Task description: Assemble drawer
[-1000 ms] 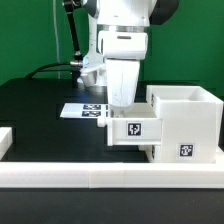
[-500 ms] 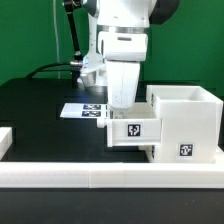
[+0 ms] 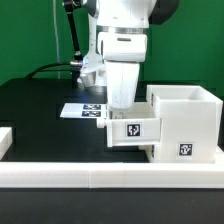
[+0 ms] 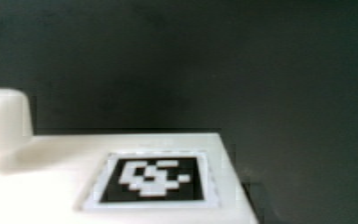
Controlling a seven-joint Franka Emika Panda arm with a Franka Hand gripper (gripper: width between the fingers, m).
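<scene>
The tall white casing [image 3: 186, 118] stands at the exterior view's right, with a tag on its front. A small white tray [image 3: 134, 132] with a tag sits against the casing's left side, its bottom a little above the table. My gripper [image 3: 122, 108] comes straight down onto the tray's top edge and holds it; the fingertips are hidden behind the tray's wall. The wrist view shows the tray's white face [image 4: 60, 160] and its tag [image 4: 155, 178] very close, with dark table beyond. A second tray is shut in the casing, below the first.
The long low white rail [image 3: 110, 185] runs along the front. The marker board [image 3: 82, 110] lies on the black table behind the tray. A small white block [image 3: 5, 138] sits at the exterior view's far left. A black cable [image 3: 73, 40] hangs behind the arm.
</scene>
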